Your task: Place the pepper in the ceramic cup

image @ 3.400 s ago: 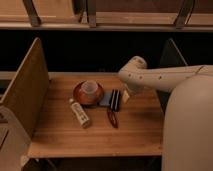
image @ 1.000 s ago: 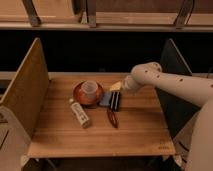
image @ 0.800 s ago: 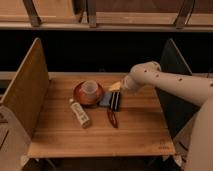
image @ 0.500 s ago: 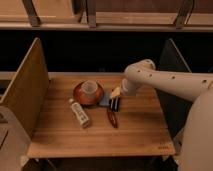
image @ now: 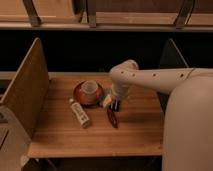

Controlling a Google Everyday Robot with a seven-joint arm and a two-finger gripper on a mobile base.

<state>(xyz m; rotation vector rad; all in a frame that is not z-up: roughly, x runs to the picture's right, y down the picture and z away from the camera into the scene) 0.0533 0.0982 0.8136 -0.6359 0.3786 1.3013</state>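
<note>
The arm point(image: 150, 77) has swung further left across the table point(image: 140, 127) than it was half a second ago, its bend now nearer the far edge's middle, and the gripper point(image: 112, 104) has come down lower, close to the table's centre. Three seconds back, the arm was already reaching over the right part of the table. The gripper now hangs just right of the reddish-brown saucer point(image: 78, 98) and just beyond the far end of the pepper point(image: 113, 118); whether it touches the pepper cannot be told. The pepper lies flat near the centre of the table, a little toward the near edge, pointing roughly from far to near, where it lay before. The ceramic cup point(image: 90, 87) stays upright on the saucer, left of centre and toward the far edge, well apart from the pepper. The cream bottle point(image: 80, 113) lies unmoved left of the pepper, slanted toward the near edge. The dark striped flat object seen earlier beside the saucer is still in sight by the gripper, and the two can be told apart. Whether the gripper is wide, narrow or holding something cannot be told. The robot's pale body point(image: 190, 130) hides the table's near right corner.
</note>
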